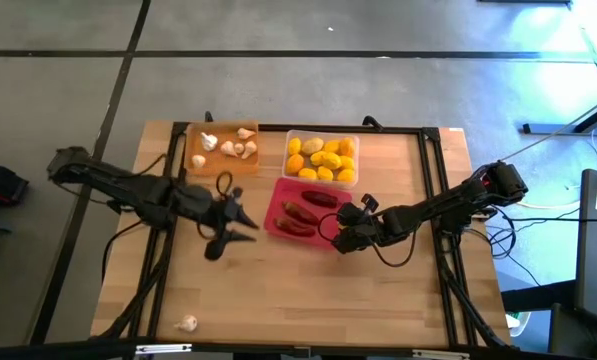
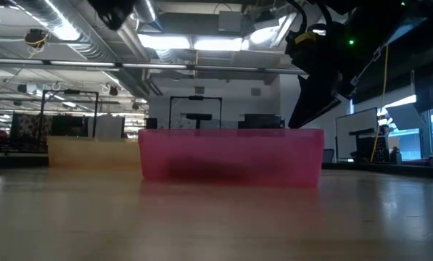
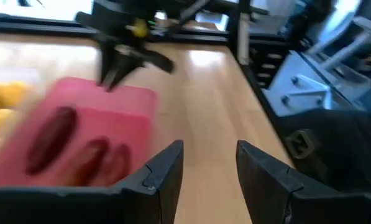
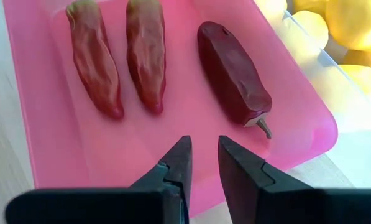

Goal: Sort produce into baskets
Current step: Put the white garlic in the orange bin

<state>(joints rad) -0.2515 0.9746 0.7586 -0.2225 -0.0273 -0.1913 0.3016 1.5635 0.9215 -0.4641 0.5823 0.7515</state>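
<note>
Three dark red chili peppers lie in the pink basket at the table's middle. Behind it, the clear basket holds several yellow lemons, and the orange basket holds several white garlic bulbs. One garlic bulb lies loose on the table near the front left. My left gripper hangs open and empty just left of the pink basket. My right gripper hovers over that basket's right end, its fingers a little apart with nothing between them.
Bare wooden table stretches in front of the baskets. The black frame rails run along the table's sides. In the low view the pink basket stands in the middle with the orange one behind it.
</note>
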